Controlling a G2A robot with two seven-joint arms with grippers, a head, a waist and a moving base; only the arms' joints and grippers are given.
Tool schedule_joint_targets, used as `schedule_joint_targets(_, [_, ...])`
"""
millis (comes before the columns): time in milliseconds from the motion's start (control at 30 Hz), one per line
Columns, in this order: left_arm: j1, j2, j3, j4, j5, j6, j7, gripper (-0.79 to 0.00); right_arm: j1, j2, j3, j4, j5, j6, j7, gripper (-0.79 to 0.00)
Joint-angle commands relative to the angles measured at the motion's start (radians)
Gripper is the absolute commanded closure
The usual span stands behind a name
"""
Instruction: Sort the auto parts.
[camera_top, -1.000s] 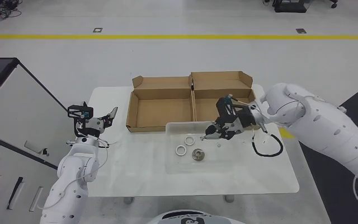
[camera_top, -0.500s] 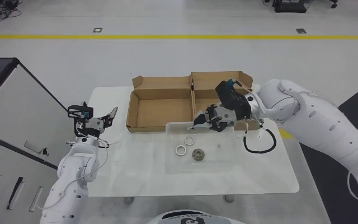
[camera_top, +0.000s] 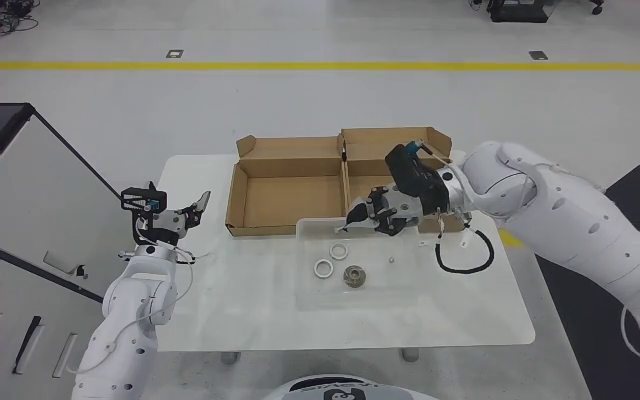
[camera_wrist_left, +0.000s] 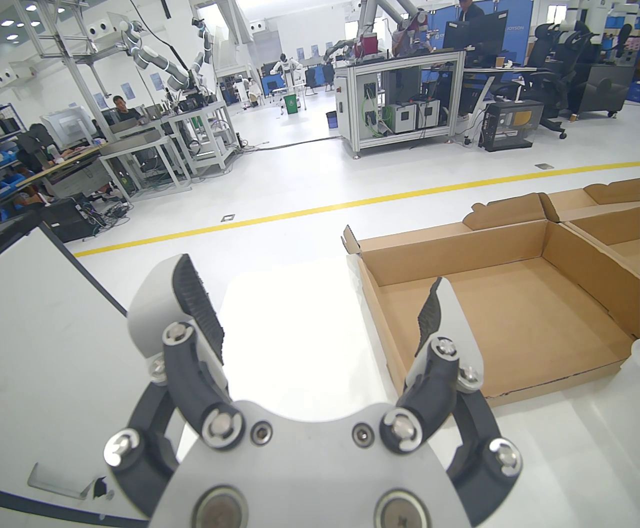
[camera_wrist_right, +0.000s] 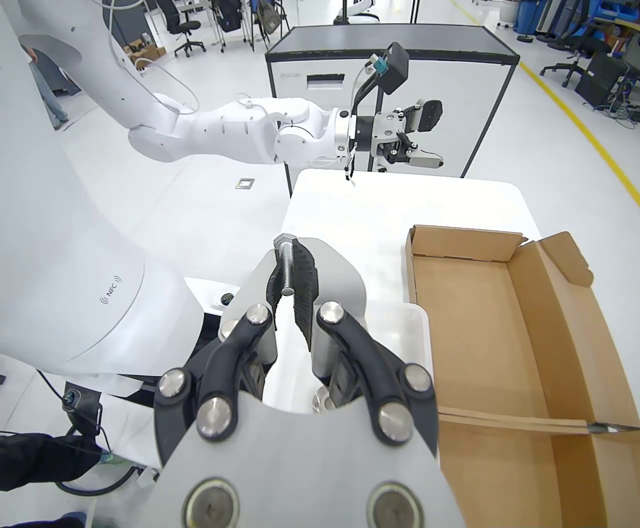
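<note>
Right gripper (camera_top: 358, 214), jaws clenched on a hex bolt (camera_wrist_right: 286, 272), has lifted it above the back edge of the clear tray (camera_top: 305, 262); left gripper (camera_wrist_left: 310, 275) waits, jaws released.

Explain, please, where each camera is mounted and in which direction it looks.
Top view: above the arms, looking down at the table; both arms show, with the left gripper and the right gripper.
Left wrist view: on the left wrist, looking over its own open gripper and across the table to the left box.
Right wrist view: on the right wrist, looking past its own gripper, shut on a bolt, toward the left gripper.
Shared: both wrist views show the left box and the table.
</note>
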Motion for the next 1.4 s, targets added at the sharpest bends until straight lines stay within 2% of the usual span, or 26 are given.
schedule_joint_targets(0, [0.000,0.000,0.000,0.000,0.000,0.000,0.000,-0.785,0.000,0.000,0.000,0.000,0.000,0.000,0.000,0.000])
schedule_joint_targets(67, [0.000,0.000,0.000,0.000,0.000,0.000,0.000,-0.785,0.001,0.000,0.016,-0.024,-0.041,0.013,0.006,0.000])
schedule_joint_targets(133, [0.000,0.000,0.000,0.000,0.000,0.000,0.000,-0.785,-0.029,0.003,0.044,-0.049,-0.006,0.000,-0.079,0.000])
schedule_joint_targets(467, [0.000,0.000,0.000,0.000,0.000,0.000,0.000,-0.785,-0.190,0.043,0.174,-0.170,-0.044,0.000,-0.317,0.000])
schedule_joint_targets(800, [0.000,0.000,0.000,0.000,0.000,0.000,0.000,-0.785,-0.323,0.059,0.288,-0.305,-0.170,0.000,-0.683,0.000])
schedule_joint_targets(1000, [0.000,0.000,0.000,0.000,0.000,0.000,0.000,-0.785,-0.351,0.056,0.293,-0.351,-0.324,0.000,-0.946,0.000])
schedule_joint_targets(1200, [0.000,0.000,0.000,0.000,0.000,0.000,0.000,-0.785,-0.338,0.061,0.248,-0.355,-0.529,0.000,-1.235,0.000])
schedule_joint_targets(1367, [0.000,0.000,0.000,0.000,0.000,0.000,0.000,-0.785,-0.318,0.058,0.228,-0.374,-0.515,0.000,-1.243,0.000])
